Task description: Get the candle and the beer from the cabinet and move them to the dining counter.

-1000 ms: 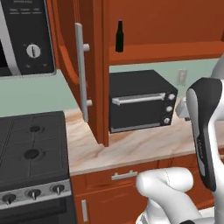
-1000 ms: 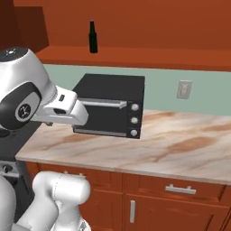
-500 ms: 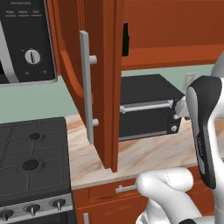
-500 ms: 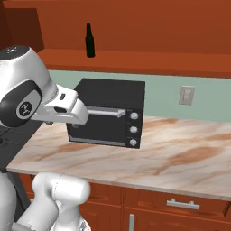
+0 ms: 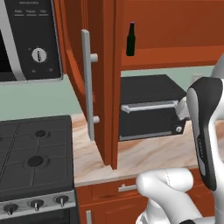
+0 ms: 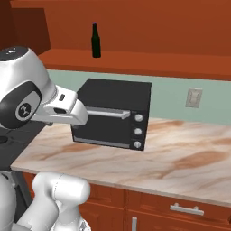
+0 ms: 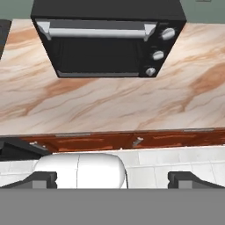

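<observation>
The beer point(image 6: 95, 40) stands upright on the shelf of the open cabinet point(image 5: 101, 87), above the black toaster oven point(image 6: 115, 113) on the marbled bench point(image 6: 180, 162). The claw point(image 7: 112, 179) hangs over the bench edge, fingers spread wide, holding nothing.

- A black toaster oven point(image 6: 113, 115) stands on the marbled worktop point(image 6: 180, 158), backed against the pale green wall; it has a grey bar handle and three knobs down its right side.
- A wall socket point(image 6: 194, 97) sits on the wall to the oven's right.
- A black stove point(image 5: 33, 162) lies left of the worktop.
- A microwave point(image 5: 26, 39) hangs above the stove.
- Drawers point(image 6: 185, 208) with short handles run below the worktop.
</observation>
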Motion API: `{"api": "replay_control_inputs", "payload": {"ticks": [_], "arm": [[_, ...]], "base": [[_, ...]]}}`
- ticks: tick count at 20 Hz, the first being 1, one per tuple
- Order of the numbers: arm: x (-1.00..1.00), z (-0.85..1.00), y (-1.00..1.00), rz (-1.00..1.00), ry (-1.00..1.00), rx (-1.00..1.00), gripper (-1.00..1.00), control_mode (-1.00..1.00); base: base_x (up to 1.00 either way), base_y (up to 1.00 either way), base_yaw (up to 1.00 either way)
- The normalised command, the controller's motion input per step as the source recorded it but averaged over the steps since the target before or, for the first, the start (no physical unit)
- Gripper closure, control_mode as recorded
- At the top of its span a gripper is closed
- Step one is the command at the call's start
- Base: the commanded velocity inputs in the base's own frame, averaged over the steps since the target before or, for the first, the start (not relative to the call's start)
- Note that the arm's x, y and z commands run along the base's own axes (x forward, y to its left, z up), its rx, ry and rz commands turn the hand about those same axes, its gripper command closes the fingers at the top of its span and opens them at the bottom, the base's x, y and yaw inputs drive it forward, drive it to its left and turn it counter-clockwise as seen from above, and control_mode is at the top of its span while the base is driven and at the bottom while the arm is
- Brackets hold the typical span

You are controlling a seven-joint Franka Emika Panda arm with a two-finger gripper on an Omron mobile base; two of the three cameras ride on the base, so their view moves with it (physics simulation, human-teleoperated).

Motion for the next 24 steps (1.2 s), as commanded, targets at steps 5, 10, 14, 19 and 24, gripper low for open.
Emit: {"api": "replay_control_inputs", "payload": {"ticks": [5,10,14,19,24], "arm": [[0.00,0.00,0.00,0.00,0.00,0.00,-1.00,1.00],[0.00,0.00,0.00,0.00,0.00,0.00,-1.00,1.00],[0.00,0.00,0.00,0.00,0.00,0.00,-1.00,-1.00],[0.00,0.02,0.00,0.00,-0.06,0.00,-1.00,-1.00],[-0.05,0.47,0.00,0.01,-0.40,0.00,-1.00,-1.00]], "base": [[0.36,0.00,0.01],[0.54,0.00,0.00],[0.12,0.00,0.00],[0.00,0.00,0.00],[0.00,0.00,0.00]]}}
